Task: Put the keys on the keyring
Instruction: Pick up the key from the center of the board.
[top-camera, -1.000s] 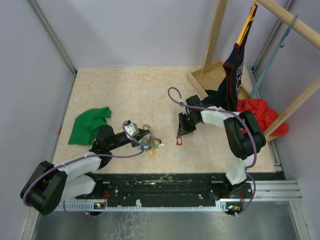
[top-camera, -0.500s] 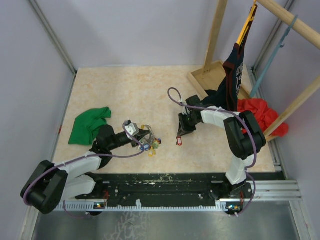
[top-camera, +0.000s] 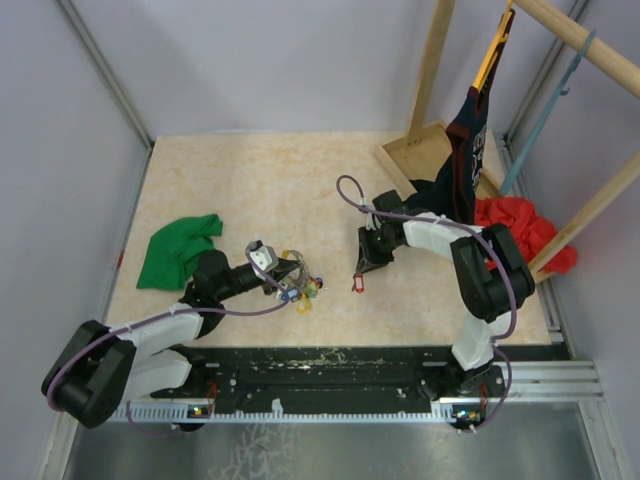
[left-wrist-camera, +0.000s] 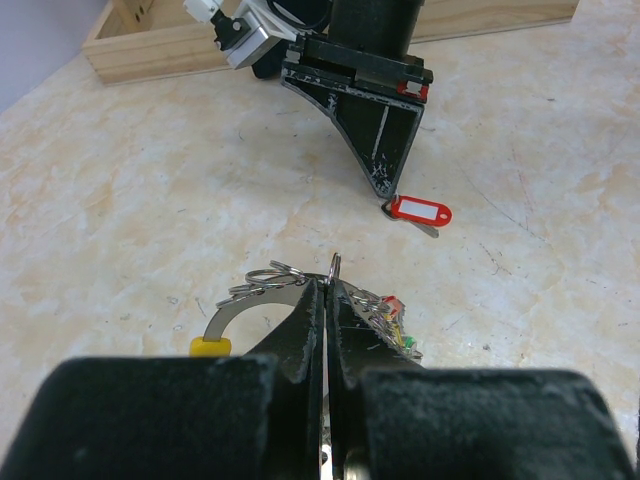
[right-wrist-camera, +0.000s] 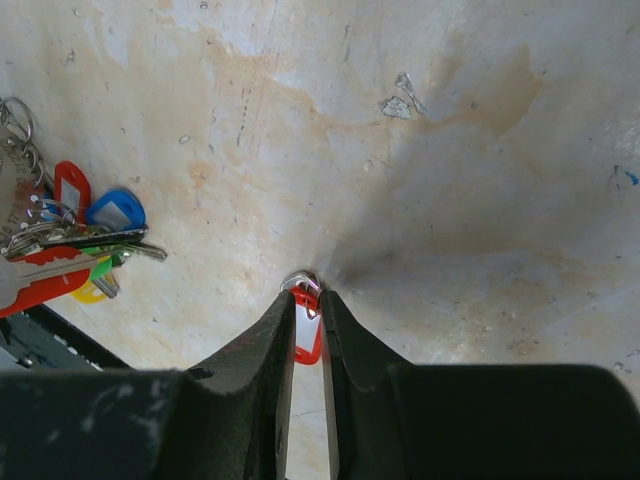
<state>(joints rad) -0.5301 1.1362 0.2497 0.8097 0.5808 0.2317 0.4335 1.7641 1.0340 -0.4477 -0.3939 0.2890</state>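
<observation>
A key with a red tag (top-camera: 357, 285) lies on the table. My right gripper (top-camera: 361, 272) points down at it and is slightly open at the tag's ring end. The red tag (right-wrist-camera: 308, 338) shows between the jaws, and it also shows in the left wrist view (left-wrist-camera: 418, 210), flat under the right fingers (left-wrist-camera: 378, 140). My left gripper (top-camera: 287, 273) is shut on the grey keyring (left-wrist-camera: 262, 292), which is held up off the table. The bunch of coloured-tag keys (top-camera: 303, 288) hangs off the ring beside it and shows in the right wrist view (right-wrist-camera: 70, 235). The two grippers are about a hand-width apart.
A green cloth (top-camera: 178, 250) lies at the left. A wooden tray (top-camera: 415, 155) and rack posts stand at the back right, with a dark garment (top-camera: 462, 160) hanging and a red cloth (top-camera: 520, 225) below. Walls close the table's sides.
</observation>
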